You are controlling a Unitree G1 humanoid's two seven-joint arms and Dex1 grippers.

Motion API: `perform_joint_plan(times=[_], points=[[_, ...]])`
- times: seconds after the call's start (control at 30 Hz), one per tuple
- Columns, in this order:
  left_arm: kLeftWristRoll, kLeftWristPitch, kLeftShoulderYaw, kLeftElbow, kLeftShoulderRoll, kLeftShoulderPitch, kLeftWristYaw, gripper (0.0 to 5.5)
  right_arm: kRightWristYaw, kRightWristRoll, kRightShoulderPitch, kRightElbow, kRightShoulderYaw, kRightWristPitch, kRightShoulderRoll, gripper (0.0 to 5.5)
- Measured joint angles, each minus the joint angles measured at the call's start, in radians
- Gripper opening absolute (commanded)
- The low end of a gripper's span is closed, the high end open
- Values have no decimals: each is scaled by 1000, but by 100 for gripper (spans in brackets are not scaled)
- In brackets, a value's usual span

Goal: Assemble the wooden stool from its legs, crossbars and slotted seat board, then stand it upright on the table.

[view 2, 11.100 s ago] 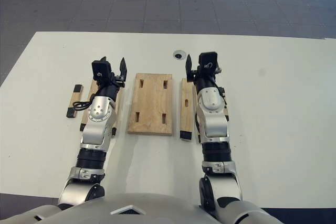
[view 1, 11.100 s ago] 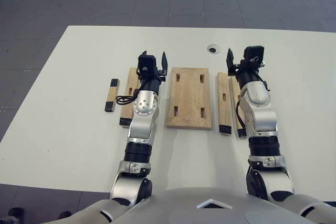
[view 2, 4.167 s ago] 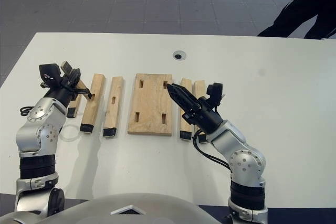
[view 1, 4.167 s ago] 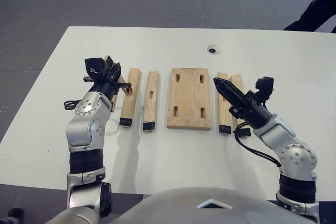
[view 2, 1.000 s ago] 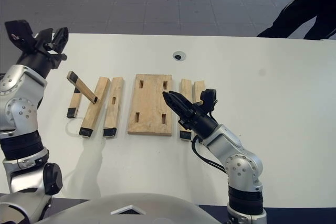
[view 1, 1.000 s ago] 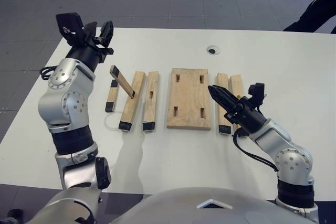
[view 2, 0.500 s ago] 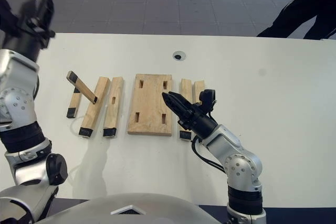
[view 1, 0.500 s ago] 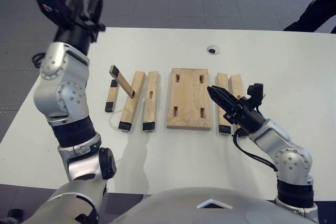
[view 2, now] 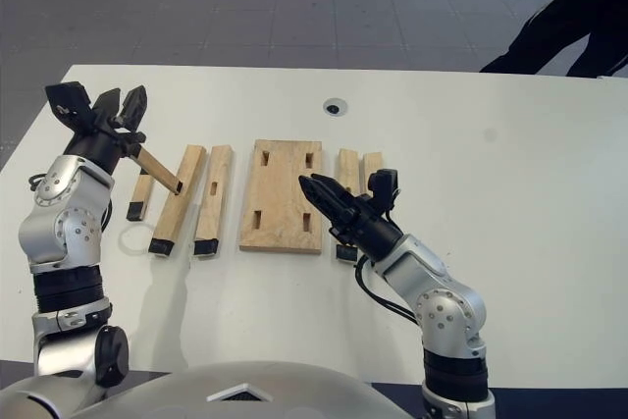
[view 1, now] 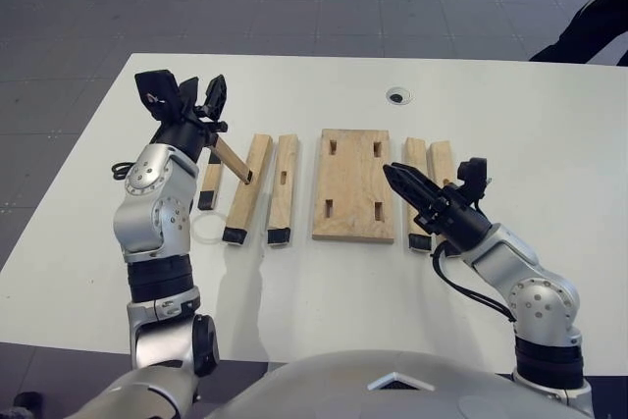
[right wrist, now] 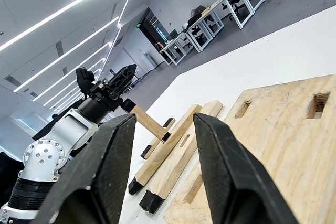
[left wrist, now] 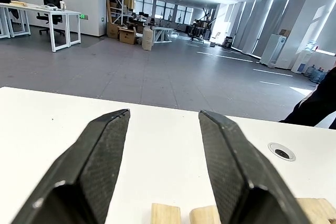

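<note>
The slotted seat board (view 1: 353,183) lies flat mid-table. Two legs (view 1: 263,188) lie to its left and two legs (view 1: 428,183) to its right. A short crossbar (view 1: 208,183) lies farthest left. A second crossbar (view 1: 232,159) leans tilted, its lower end in the outer left leg. My left gripper (view 1: 206,85) is open, just above that crossbar's raised end, with nothing between its fingers (left wrist: 100,166). My right gripper (view 1: 391,172) is open and empty, low over the seat board's right edge, pointing across the board (right wrist: 273,129).
A round cable hole (view 1: 396,95) sits in the white table (view 1: 549,115) behind the board. A pale ring (view 1: 206,230) lies on the table near the left legs' dark ends. Bare table extends far right and along the front edge.
My left arm has swung down from high in the air to just above the tilted crossbar's raised end. The right gripper has crept slightly toward the board. The wooden parts have not moved.
</note>
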State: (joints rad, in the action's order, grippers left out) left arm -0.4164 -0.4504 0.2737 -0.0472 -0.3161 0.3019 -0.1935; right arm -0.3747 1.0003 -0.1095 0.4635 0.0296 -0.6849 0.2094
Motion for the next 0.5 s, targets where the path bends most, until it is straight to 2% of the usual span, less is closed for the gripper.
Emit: perform_joint_plan(times=[0.07, 0.2, 0.33, 0.43, 0.5], points=[[-7, -5, -3, -5, 4, 35, -1, 243, 0, -12, -3, 0, -3, 3, -3, 201], [-74, -15, 28, -158, -18, 155, -1, 243, 0, -15, -6, 1, -10, 4, -5, 201], [-133, -63, 85, -279, -75, 160, -1, 243, 0, -16, -13, 1, -10, 5, -5, 201], [-132, -67, 116, -315, -127, 79, -35, 243, 0, -16, -15, 4, -7, 6, -4, 201], [-118, -67, 128, -343, -152, -95, -87, 243, 1, -16, -31, 9, -2, 7, 0, 201]])
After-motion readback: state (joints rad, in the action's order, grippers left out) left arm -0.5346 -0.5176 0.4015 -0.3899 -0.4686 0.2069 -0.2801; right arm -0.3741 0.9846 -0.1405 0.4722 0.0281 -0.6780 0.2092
